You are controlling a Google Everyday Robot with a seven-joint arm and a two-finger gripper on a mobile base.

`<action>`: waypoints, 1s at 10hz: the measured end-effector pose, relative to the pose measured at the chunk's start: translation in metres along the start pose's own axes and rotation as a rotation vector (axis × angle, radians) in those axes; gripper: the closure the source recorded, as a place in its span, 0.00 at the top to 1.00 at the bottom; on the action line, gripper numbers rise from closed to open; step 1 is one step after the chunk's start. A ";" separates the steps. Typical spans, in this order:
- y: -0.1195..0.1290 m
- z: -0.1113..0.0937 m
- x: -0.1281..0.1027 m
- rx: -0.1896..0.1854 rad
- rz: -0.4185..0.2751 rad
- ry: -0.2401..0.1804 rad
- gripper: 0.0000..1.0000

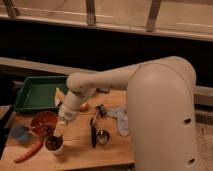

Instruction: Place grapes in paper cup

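The paper cup point(54, 146) stands white and short near the table's front left. The dark reddish-purple grapes point(51, 141) show in the cup's mouth. My gripper point(58, 131) is at the end of the white arm, directly above the cup and right at the grapes. It is opening to let them go.
An orange carrot point(29, 151) lies left of the cup. A small blue cup point(21, 132) and a reddish bowl point(42, 120) are behind it. A green tray point(35, 93) is at the back left. A metal cup point(103, 136), a black utensil point(93, 129) and a grey cloth point(120, 119) lie to the right.
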 end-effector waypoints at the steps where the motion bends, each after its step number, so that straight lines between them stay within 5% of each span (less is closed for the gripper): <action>1: -0.003 0.002 0.003 0.000 0.004 -0.010 0.55; 3: -0.005 0.003 0.002 0.000 0.000 -0.018 0.68; 8: 0.003 0.001 -0.015 -0.002 -0.069 0.009 0.69; 10: 0.013 -0.016 -0.019 0.041 -0.073 0.036 0.69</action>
